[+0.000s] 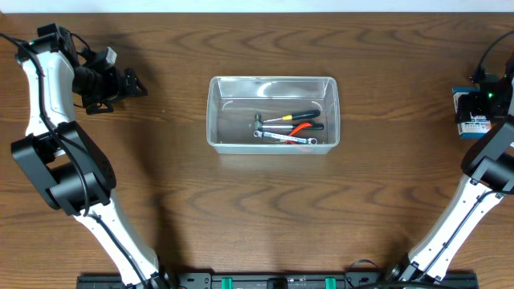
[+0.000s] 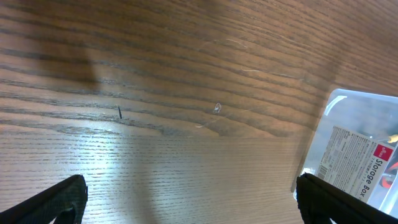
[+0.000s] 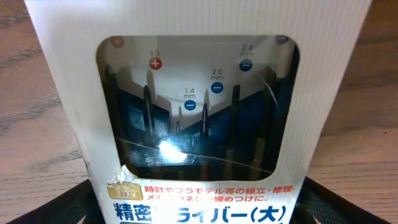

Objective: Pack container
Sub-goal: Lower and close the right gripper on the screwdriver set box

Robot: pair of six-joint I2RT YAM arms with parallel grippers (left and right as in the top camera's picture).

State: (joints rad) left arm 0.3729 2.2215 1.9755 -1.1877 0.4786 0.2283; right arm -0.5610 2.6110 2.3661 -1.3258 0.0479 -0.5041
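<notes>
The clear plastic container stands at the table's middle. Inside it lie a black-and-yellow-handled tool, red-handled pliers and a silver wrench. My left gripper is open and empty at the far left, over bare wood. The container's corner with a "Storage Box" label shows at the right of the left wrist view. My right gripper is at the far right edge, its fingers spread wide on either side of a blue-and-white box of precision screwdrivers.
The screwdriver box sits near the right table edge. The wooden table stretches between both arms. The arm bases stand at the front left and front right.
</notes>
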